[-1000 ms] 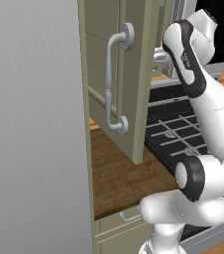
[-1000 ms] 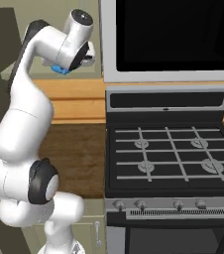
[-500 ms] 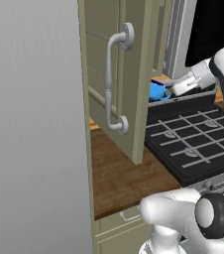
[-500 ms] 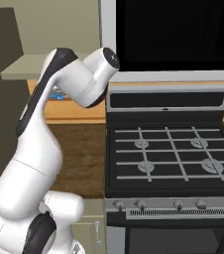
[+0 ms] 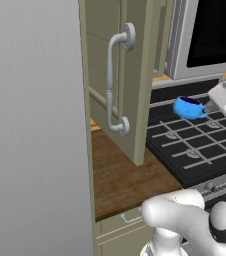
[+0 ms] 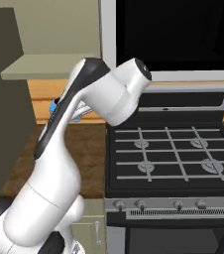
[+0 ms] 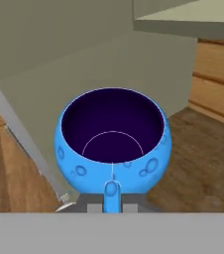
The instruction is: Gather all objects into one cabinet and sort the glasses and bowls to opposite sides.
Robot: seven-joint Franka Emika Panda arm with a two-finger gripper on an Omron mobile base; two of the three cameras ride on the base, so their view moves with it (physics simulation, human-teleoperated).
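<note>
A kitchen is shown. A black stove [image 6: 168,154] with burner grates and knobs is seen beside a brown wooden counter [image 5: 127,177]. A green cabinet door [image 5: 127,75] with a long grey handle [image 5: 116,80] is found above it.

Flat, even rendered light, fairly bright, with no clear source. Shadows are soft: the open cabinet door [image 5: 130,85] casts no visible shadow on the wooden table [image 5: 125,180] beneath it. A mild sheen lies on the blue mug [image 7: 113,141], whose inside stays very dark. All views are coarse and slightly soft; no edge distortion shows.
</note>
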